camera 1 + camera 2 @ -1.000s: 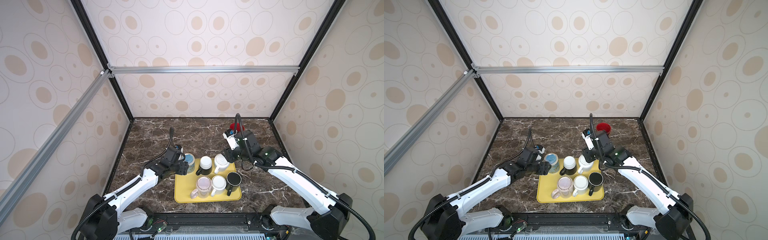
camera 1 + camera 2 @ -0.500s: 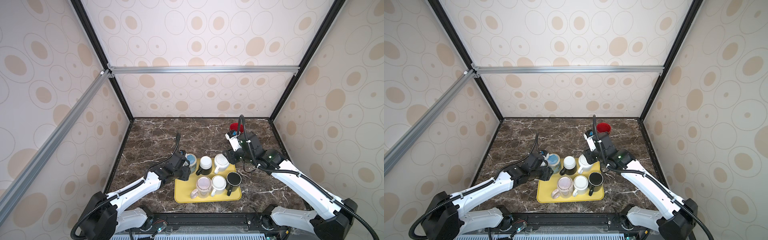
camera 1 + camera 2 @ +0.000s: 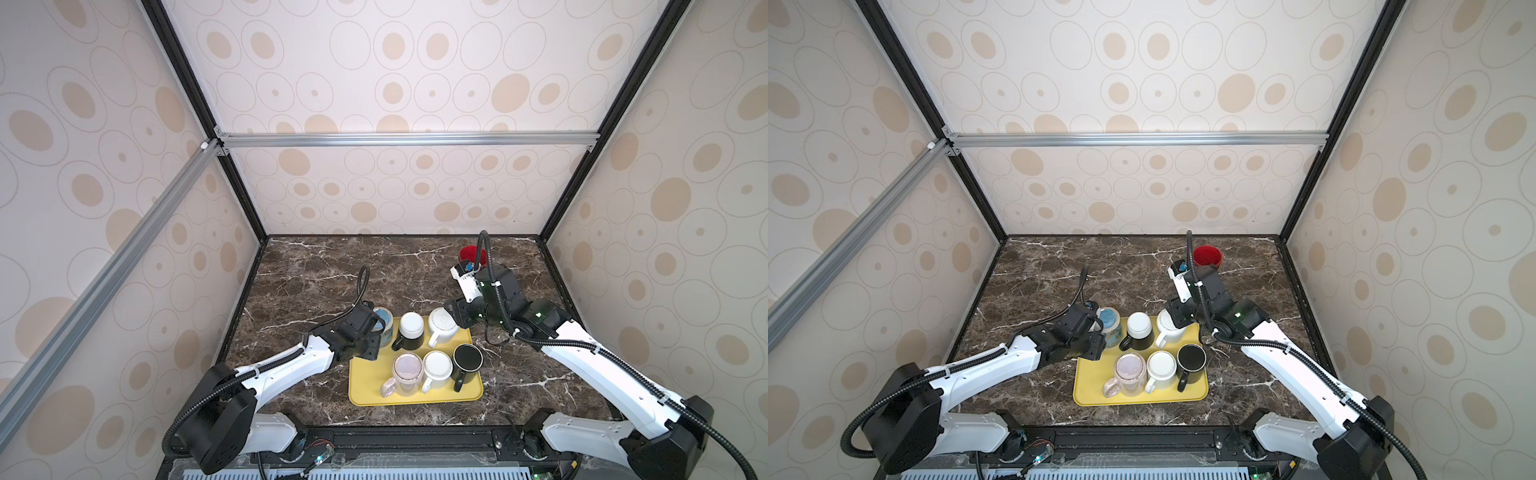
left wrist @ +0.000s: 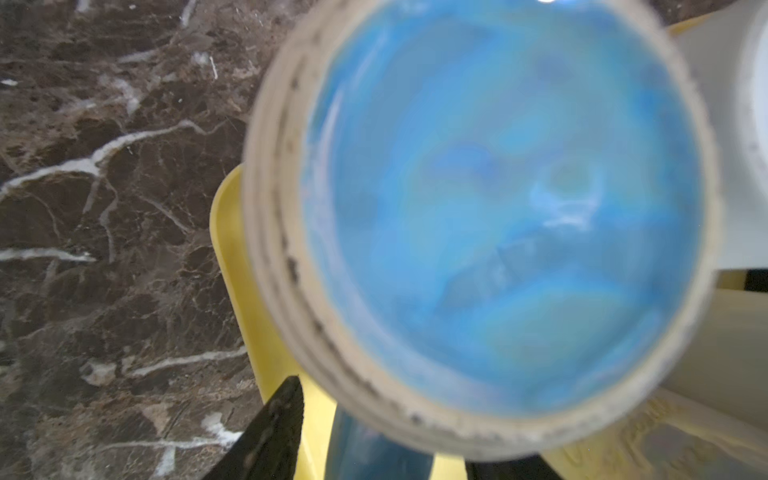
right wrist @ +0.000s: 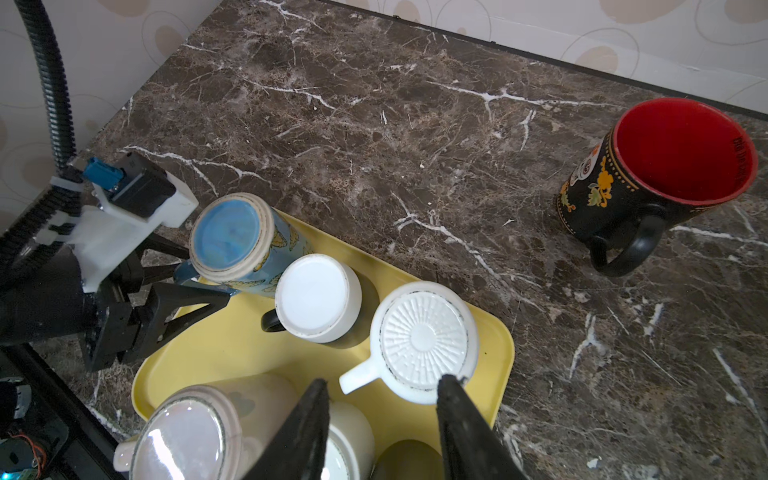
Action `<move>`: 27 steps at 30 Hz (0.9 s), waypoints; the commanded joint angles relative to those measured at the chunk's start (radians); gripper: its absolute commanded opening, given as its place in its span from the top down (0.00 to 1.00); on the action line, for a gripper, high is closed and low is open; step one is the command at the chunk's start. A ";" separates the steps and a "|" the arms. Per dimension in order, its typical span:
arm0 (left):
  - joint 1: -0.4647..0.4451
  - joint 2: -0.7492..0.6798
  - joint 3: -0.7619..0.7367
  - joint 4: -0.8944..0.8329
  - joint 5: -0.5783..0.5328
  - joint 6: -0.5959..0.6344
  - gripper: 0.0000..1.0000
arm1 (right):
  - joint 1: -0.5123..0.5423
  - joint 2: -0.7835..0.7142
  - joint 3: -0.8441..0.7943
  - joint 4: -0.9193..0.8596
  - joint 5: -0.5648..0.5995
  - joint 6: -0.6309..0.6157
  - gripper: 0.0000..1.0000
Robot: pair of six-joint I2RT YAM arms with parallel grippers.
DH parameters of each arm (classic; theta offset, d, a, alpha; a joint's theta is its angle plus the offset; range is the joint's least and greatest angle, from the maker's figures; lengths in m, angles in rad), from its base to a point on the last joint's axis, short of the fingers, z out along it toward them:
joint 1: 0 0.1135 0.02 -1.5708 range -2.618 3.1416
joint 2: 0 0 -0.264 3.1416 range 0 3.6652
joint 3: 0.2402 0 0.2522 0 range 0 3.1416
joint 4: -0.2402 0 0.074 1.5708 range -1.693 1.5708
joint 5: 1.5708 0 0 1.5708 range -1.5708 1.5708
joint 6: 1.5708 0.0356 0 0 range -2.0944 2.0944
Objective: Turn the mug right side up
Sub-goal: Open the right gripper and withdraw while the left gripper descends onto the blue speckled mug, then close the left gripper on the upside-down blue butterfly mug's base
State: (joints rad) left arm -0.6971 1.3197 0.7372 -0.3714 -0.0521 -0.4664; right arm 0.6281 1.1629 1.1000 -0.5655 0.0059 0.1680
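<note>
The blue mug [image 3: 383, 323] stands upside down, base up, at the far left corner of the yellow tray [image 3: 415, 400]. The left gripper [image 5: 206, 274] sits low beside it, its jaws apart on either side of the mug's dark blue handle [image 4: 374, 451], with gaps showing on both sides. The right gripper [image 5: 383, 380] hovers with its jaws apart above the inverted white ribbed mug [image 5: 424, 336].

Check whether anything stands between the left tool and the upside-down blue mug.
Nothing visible does. The left tool is at the blue mug, open fingers either side of its handle, yellow tray showing in the gaps.
</note>
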 commanded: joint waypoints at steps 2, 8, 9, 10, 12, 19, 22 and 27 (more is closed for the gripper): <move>-0.007 0.020 0.034 0.017 -0.028 0.021 0.42 | 0.003 0.001 -0.002 0.007 0.000 0.006 0.56; -0.007 0.046 0.052 0.009 -0.046 0.035 0.44 | 0.003 -0.008 -0.006 0.015 -0.006 0.013 0.57; -0.007 0.047 0.055 0.007 -0.046 0.037 0.44 | 0.003 -0.007 -0.006 0.020 -0.010 0.015 0.57; -0.007 0.047 0.057 0.005 -0.045 0.037 0.44 | 0.003 -0.006 -0.007 0.025 -0.014 0.015 0.58; -0.007 0.044 0.063 0.003 -0.047 0.038 0.44 | 0.002 0.001 -0.008 0.030 -0.022 0.017 0.58; -0.008 0.053 0.080 -0.001 -0.064 0.050 0.45 | 0.002 0.025 -0.003 0.032 -0.047 0.029 0.59; -0.007 0.049 0.088 0.006 -0.067 0.059 0.45 | 0.003 0.026 -0.005 0.046 -0.055 0.039 0.59; -0.008 0.058 0.109 0.008 -0.076 0.075 0.46 | 0.003 0.033 -0.002 0.046 -0.058 0.038 0.60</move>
State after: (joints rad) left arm -0.6987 1.3655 0.7925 -0.3763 -0.0933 -0.4179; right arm 0.6281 1.1881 1.0992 -0.5301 -0.0391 0.1978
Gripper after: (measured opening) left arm 0.543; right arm 0.400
